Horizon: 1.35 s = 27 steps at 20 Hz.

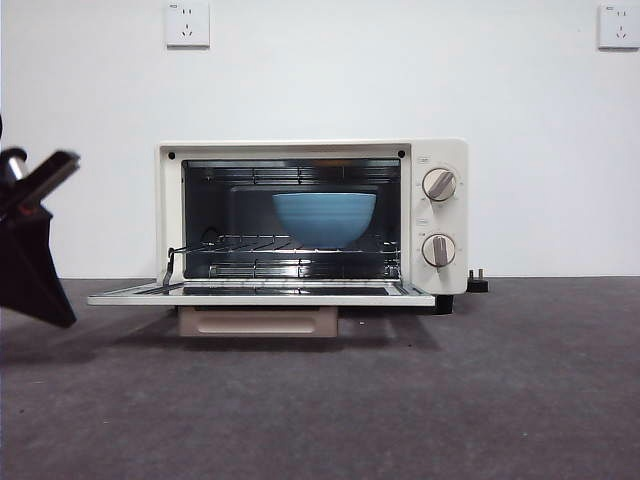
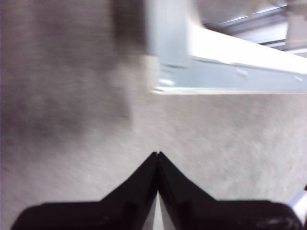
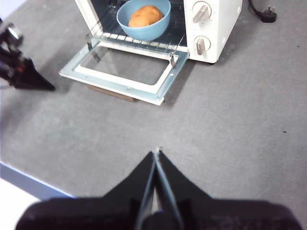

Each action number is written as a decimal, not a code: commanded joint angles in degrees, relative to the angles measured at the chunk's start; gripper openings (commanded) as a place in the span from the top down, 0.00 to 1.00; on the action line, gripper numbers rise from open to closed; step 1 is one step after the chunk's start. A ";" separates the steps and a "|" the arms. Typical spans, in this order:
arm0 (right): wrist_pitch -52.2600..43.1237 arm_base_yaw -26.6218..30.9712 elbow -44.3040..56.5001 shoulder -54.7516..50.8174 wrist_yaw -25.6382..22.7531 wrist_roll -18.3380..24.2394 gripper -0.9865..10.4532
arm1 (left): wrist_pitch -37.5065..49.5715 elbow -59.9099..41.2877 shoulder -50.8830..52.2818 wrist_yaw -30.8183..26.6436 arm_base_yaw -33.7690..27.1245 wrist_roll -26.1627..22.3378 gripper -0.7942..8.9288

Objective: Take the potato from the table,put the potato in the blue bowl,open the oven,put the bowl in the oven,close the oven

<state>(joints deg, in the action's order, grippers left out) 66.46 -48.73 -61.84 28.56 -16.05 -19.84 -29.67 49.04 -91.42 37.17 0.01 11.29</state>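
You see the blue bowl standing on the wire rack inside the oven, and the potato lies in the bowl. The potato is an orange-brown oval lump with a matte skin; the front view hides it behind the bowl's wall. The bowl is matte slate-blue with faint ridges outside. The oven door hangs fully open, flat above the tabletop. The left end effector has its jaws pressed together, empty, just beside the door's corner. The right end effector is also closed on nothing, well apart from the oven, over bare tabletop.
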 commanded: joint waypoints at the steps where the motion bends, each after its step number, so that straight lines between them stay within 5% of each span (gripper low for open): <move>1: -0.77 -0.02 0.33 -0.07 -0.09 -1.62 0.92 | 2.91 -0.63 -2.14 0.59 -0.52 1.97 0.93; 7: -0.94 -0.02 0.33 -0.07 -0.09 -1.92 0.92 | 11.74 -0.61 -6.86 0.83 -0.57 12.46 0.93; 20: -0.87 -0.02 0.33 -0.07 -0.04 -4.15 0.92 | 18.75 -0.61 -8.59 3.91 -1.01 19.89 0.93; 27: -0.87 -0.02 0.33 -0.07 -0.04 -4.63 0.92 | 21.20 -0.52 -8.57 11.04 -1.22 21.84 0.93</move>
<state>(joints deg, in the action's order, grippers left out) 66.04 -48.73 -61.84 28.58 -16.05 -23.81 -9.32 48.93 -99.53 45.63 -1.61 33.08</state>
